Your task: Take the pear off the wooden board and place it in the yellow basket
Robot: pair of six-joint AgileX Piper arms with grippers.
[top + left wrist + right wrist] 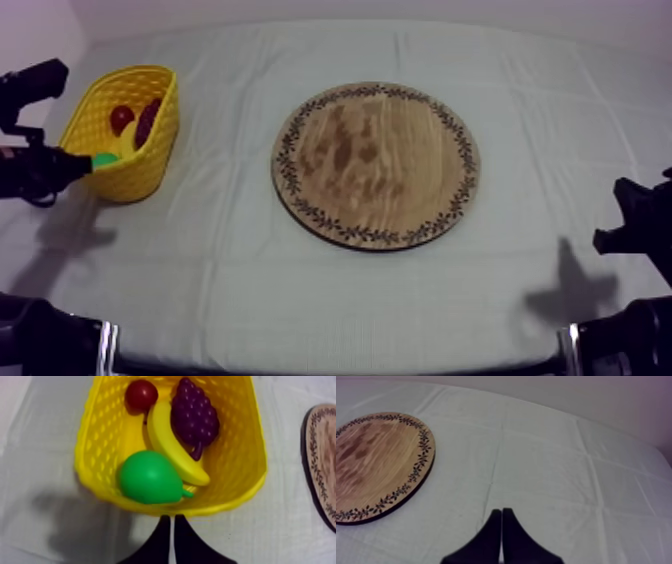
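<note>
The green pear (150, 477) lies inside the yellow basket (240, 441), against its near wall, next to a banana (167, 438), a bunch of grapes (194, 413) and a small red fruit (141, 394). My left gripper (171, 519) is shut on nothing, its fingers together as a wedge just outside the basket's near wall. From above, the basket (150, 160) stands at the table's left, with the left gripper (82, 165) at its left side beside the pear (104, 158). The round wooden board (376, 164) is bare. My right gripper (501, 511) is shut, low at the right (612, 238).
Grey-white cloth covers the table. The board's patterned rim (320, 466) lies a short way right of the basket. In the right wrist view the board (376, 466) sits off to the side of the shut fingers, with open cloth ahead.
</note>
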